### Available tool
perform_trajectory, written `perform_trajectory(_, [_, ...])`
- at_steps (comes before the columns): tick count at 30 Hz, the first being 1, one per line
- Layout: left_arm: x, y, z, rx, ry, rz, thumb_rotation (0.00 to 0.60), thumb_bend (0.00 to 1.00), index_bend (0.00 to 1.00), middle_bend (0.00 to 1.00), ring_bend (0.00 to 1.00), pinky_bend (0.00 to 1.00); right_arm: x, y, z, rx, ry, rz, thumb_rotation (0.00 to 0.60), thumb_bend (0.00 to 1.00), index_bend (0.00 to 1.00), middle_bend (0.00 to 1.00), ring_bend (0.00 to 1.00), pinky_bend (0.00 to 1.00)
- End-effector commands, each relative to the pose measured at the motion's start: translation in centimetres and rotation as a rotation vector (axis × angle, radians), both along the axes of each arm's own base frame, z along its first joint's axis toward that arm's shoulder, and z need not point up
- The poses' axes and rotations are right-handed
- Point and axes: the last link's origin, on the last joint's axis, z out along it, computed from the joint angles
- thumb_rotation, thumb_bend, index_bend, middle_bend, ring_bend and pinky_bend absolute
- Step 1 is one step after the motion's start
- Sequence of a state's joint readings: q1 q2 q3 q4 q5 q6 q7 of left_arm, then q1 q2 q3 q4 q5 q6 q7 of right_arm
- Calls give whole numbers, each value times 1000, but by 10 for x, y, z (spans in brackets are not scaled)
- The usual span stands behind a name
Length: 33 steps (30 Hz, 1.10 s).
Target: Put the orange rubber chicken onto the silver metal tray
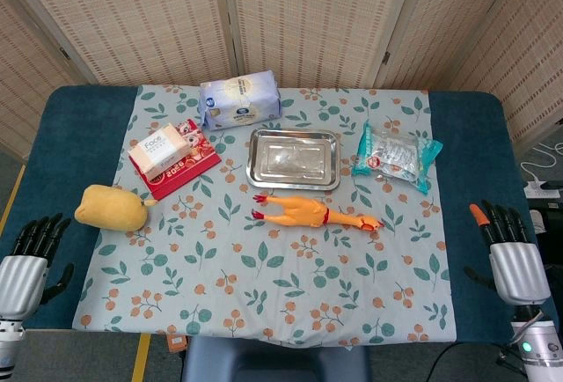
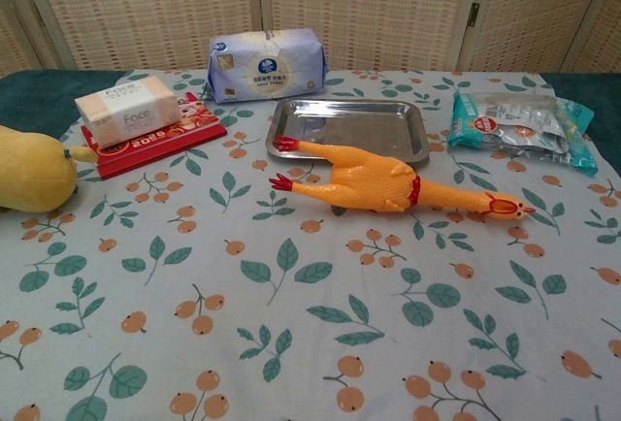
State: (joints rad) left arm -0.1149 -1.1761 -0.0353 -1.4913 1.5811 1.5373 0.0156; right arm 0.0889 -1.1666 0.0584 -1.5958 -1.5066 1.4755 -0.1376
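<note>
Orange rubber chicken [image 1: 312, 213] lying just in front of the silver metal tray [image 1: 293, 158] — untouched, left hand [image 1: 26, 254] and right hand [image 1: 510, 250] both empty, fingers apart — probably best grabbed mid-body, right side.

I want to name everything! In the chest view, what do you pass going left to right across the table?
Yellow plush toy → tissue box → blue tissue pack → rubber chicken → teal snack bag.

The tray [image 2: 419, 140] is polished, mirror-like metal; the chicken [image 2: 374, 180] smooth, slightly glossy rubber. The tablecloth [image 2: 291, 343] is matt printed cloth; the teal packet [image 2: 524, 128] crinkly glossy plastic.
</note>
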Motion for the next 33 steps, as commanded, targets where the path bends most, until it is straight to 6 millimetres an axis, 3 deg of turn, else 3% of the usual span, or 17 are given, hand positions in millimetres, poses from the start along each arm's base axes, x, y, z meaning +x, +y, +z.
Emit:
perform_trajectory(1, [1, 0, -1, -6, 1, -2, 600, 435, 0, 0, 0, 62, -1, 0, -1, 5, 7, -5, 600, 59, 0, 0, 0, 0])
perform_trajectory(8, [2, 3, -1, -10, -14, -4, 600, 435, 0, 0, 0, 62, -2, -2, -8, 38, 13, -32, 600, 60, 0, 0, 0, 0])
perform_trajectory(12, [1, 2, -2, -22, -19, 1, 600, 436, 0, 0, 0, 63, 7, -25, -25, 111, 1, -12, 600, 61, 6, 0, 0, 31])
perform_trajectory(14, [1, 3, -2, -31, -19, 3, 600, 436, 0, 0, 0, 64, 15, -42, -32, 125, -14, 2, 600, 80, 55, 12, 9, 126])
perform_trajectory(17, [0, 2, -2, -41, -24, 2, 600, 435, 0, 0, 0, 64, 31, -69, -49, 148, -53, 14, 600, 124, 239, 154, 141, 347])
perform_trajectory(20, [0, 1, -2, -47, -32, 1, 600, 434, 0, 0, 0, 64, 47, -85, -64, 189, -74, 21, 600, 135, 377, 258, 276, 486])
perform_trajectory(23, [0, 2, -1, -51, -39, -1, 600, 435, 0, 0, 0, 64, 62, -100, -80, 225, -71, 27, 600, 140, 444, 312, 333, 583])
perform_trajectory(33, [-2, 0, 3, -61, -55, 4, 600, 435, 0, 0, 0, 65, 89, -130, -129, 332, 13, -17, 600, 147, 376, 320, 322, 590])
